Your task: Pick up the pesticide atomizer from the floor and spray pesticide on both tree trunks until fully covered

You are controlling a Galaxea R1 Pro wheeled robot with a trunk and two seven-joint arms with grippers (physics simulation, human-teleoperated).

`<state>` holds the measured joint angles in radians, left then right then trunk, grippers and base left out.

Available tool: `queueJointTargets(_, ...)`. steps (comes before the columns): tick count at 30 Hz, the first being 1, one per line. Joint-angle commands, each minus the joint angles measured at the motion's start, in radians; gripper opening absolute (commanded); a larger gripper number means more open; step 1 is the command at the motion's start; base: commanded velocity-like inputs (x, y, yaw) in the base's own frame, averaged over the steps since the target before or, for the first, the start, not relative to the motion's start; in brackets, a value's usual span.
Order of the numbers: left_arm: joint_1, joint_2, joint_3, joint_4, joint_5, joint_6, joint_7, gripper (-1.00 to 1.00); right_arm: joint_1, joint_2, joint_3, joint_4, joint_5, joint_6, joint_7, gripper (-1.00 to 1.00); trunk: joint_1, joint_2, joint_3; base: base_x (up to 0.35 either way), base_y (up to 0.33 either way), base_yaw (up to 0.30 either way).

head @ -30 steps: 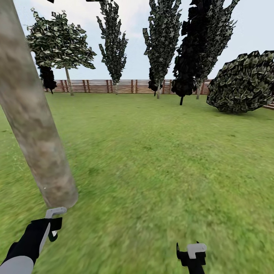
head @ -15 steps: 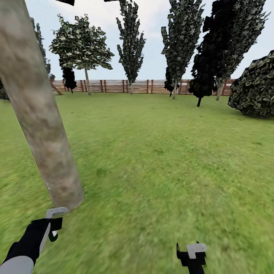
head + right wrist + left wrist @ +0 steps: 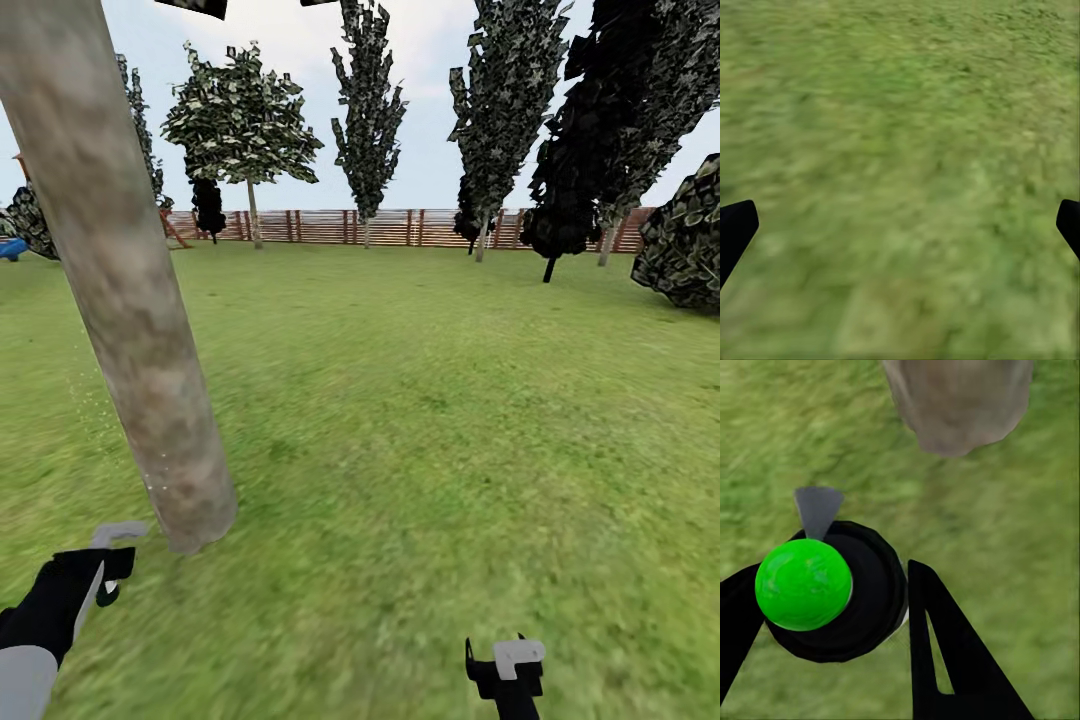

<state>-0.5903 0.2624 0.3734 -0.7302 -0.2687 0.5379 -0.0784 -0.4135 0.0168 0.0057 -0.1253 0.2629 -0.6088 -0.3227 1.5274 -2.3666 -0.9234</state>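
Spreading across the head view, the garden's lawn (image 3: 450,400) runs back to a reddish slat fence (image 3: 400,226), with dark narrow trees (image 3: 370,110) and one leafy-crowned tree (image 3: 240,120) standing before it. Nearest, a thick grey-brown tree trunk (image 3: 130,290) leans across the view's left side, its base (image 3: 958,401) planted in the grass just ahead of the left gripper (image 3: 832,607). That gripper is clamped on the pesticide atomizer (image 3: 832,589), a black round body with a bright green cap and a grey nozzle aimed toward the trunk. Faint white specks of pesticide (image 3: 85,400) drift beside the trunk. The right gripper (image 3: 900,225) hangs over bare grass, fingers spread wide.
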Motion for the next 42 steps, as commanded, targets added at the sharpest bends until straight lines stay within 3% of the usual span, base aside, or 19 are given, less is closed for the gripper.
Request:
queueJointTargets(1, -0.002, -0.007, 0.000, -0.002, -0.007, 0.004, -0.009, -1.00, -0.001, 0.000, 0.000, 0.001, 0.010, 0.000, -0.010, 1.00, 0.000, 0.000, -0.001, 0.000, 0.000, 0.000)
queueJointTargets(2, -0.002, -0.024, -0.002, -0.004, -0.007, 0.005, -0.010, -1.00, -0.001, 0.000, 0.000, 0.001, 0.010, 0.000, -0.010, 1.00, 0.000, 0.000, -0.001, 0.000, 0.000, 0.000)
queueJointTargets(3, -0.003, -0.073, -0.013, -0.008, -0.009, 0.005, -0.010, -1.00, -0.001, 0.000, 0.000, 0.001, 0.010, 0.000, -0.010, 1.00, 0.000, 0.000, -0.001, 0.000, 0.000, 0.000)
queueJointTargets(4, -0.003, -0.098, -0.025, -0.010, -0.009, 0.005, -0.010, -1.00, -0.001, 0.000, 0.000, 0.001, 0.010, 0.001, -0.010, 1.00, 0.000, 0.000, -0.001, 0.000, 0.000, 0.000)
queueJointTargets(5, -0.008, -0.135, -0.059, -0.013, -0.010, 0.006, -0.010, -1.00, -0.001, -0.001, 0.000, 0.001, 0.010, 0.001, -0.010, 1.00, 0.000, 0.000, -0.001, 0.000, 0.000, 0.000)
queueJointTargets(7, -0.032, -0.152, -0.092, -0.013, -0.009, 0.013, -0.011, -1.00, -0.001, -0.001, 0.000, 0.001, 0.010, 0.001, -0.010, 1.00, 0.000, 0.000, -0.001, 0.000, 0.000, 0.000)
queueJointTargets(10, -0.050, -0.129, -0.097, -0.013, -0.008, 0.041, -0.012, -1.00, -0.001, -0.001, 0.000, 0.001, 0.010, 0.001, -0.010, 1.00, 0.000, 0.000, -0.001, 0.000, 0.000, 0.000)
queueJointTargets(13, -0.057, -0.038, -0.094, -0.013, -0.004, 0.052, -0.061, -1.00, -0.001, -0.001, 0.000, 0.001, 0.010, 0.001, -0.010, 1.00, 0.000, 0.000, -0.001, 0.000, 0.000, 0.000)
queueJointTargets(15, -0.058, -0.018, -0.092, -0.014, -0.006, 0.053, -0.109, -1.00, -0.001, -0.001, 0.000, 0.001, 0.010, 0.001, -0.010, 1.00, 0.000, 0.000, -0.001, 0.000, 0.000, 0.000)
queueJointTargets(17, -0.058, -0.021, -0.097, -0.018, -0.006, 0.054, -0.138, -1.00, -0.001, -0.001, 0.000, 0.001, 0.010, 0.001, -0.010, 1.00, 0.000, 0.000, -0.001, 0.000, 0.000, 0.000)
queueJointTargets(21, -0.063, -0.096, -0.102, -0.056, -0.010, 0.092, -0.151, -1.00, -0.001, -0.001, 0.000, 0.001, 0.010, 0.001, -0.010, 1.00, 0.000, 0.000, -0.001, 0.000, 0.000, 0.000)
queueJointTargets(23, -0.068, -0.109, -0.102, -0.108, -0.010, 0.141, -0.156, -1.00, -0.001, -0.001, 0.000, 0.001, 0.010, 0.001, -0.010, 1.00, 0.000, 0.000, -0.001, 0.000, 0.000, 0.000)
queueJointTargets(27, -0.079, -0.093, -0.097, -0.178, -0.011, 0.201, -0.161, -1.00, -0.001, -0.001, 0.000, 0.001, 0.010, 0.001, -0.010, 1.00, 0.000, 0.000, -0.001, 0.000, 0.000, 0.000)
queueJointTargets(29, -0.087, -0.035, -0.093, -0.186, -0.007, 0.209, -0.164, -1.00, -0.001, -0.001, 0.000, 0.001, 0.010, 0.001, -0.009, 1.00, 0.000, 0.000, -0.001, 0.000, 0.000, 0.000)
queueJointTargets(31, -0.087, -0.016, -0.096, -0.189, -0.006, 0.211, -0.167, -1.00, -0.001, -0.001, 0.000, 0.001, 0.010, 0.001, -0.009, 1.00, 0.000, 0.000, -0.001, 0.000, 0.000, 0.000)
queueJointTargets(33, -0.085, -0.027, -0.103, -0.192, -0.006, 0.212, -0.168, -1.00, -0.001, -0.001, 0.000, 0.001, 0.010, 0.001, -0.009, 1.00, 0.000, 0.000, -0.001, 0.000, 0.000, 0.000)
queueJointTargets(35, -0.086, -0.071, -0.119, -0.192, -0.010, 0.212, -0.167, -1.00, -0.001, -0.001, 0.000, 0.001, 0.010, 0.001, -0.009, 1.00, 0.000, 0.000, -0.001, 0.000, 0.000, 0.000)
queueJointTargets(37, -0.087, -0.090, -0.131, -0.194, -0.011, 0.213, -0.167, -1.00, -0.001, -0.001, 0.000, 0.001, 0.010, 0.001, -0.009, 1.00, 0.000, 0.000, -0.001, 0.000, 0.000, 0.000)
queueJointTargets(42, -0.089, -0.086, -0.132, -0.218, -0.010, 0.226, -0.167, -1.00, -0.001, -0.001, 0.000, 0.001, 0.010, 0.001, -0.009, 1.00, 0.000, 0.000, -0.001, -0.128, 0.043, 0.000)
